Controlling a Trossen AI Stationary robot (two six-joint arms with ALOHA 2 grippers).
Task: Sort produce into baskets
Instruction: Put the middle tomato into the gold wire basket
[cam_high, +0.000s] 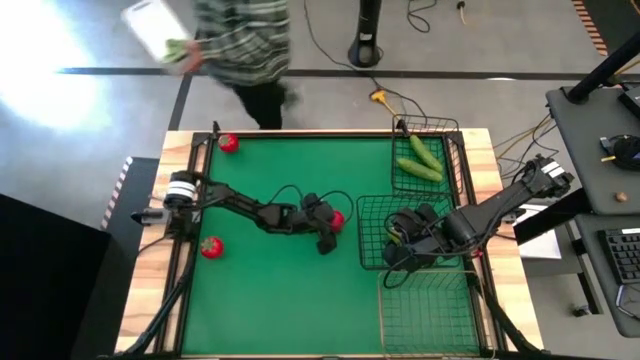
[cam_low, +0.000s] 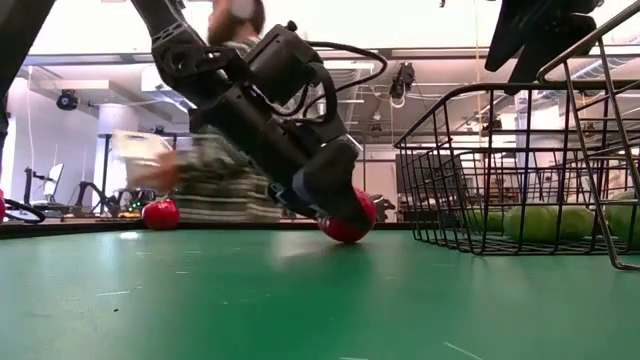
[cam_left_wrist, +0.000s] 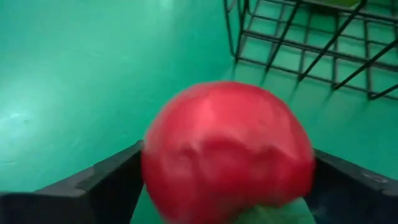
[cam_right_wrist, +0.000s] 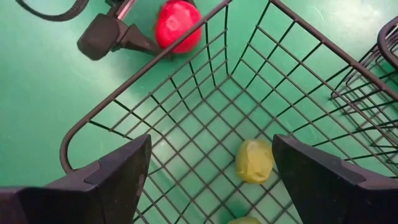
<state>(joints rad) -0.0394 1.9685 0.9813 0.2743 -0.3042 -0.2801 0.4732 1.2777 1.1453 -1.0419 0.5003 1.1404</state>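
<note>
Red fruit at table centre, between the open left gripper fingers, just left of the square dark basket. Right gripper hovers wide open over that basket, holding yellow-green fruits. Cucumbers lie in the far narrow basket. Two red fruits remain loose at left; near pale basket looks unfilled.

No readable text, label, brand, number or sign can be made out in any of the four views, neither on the produce, the baskets nor the arms.
</note>
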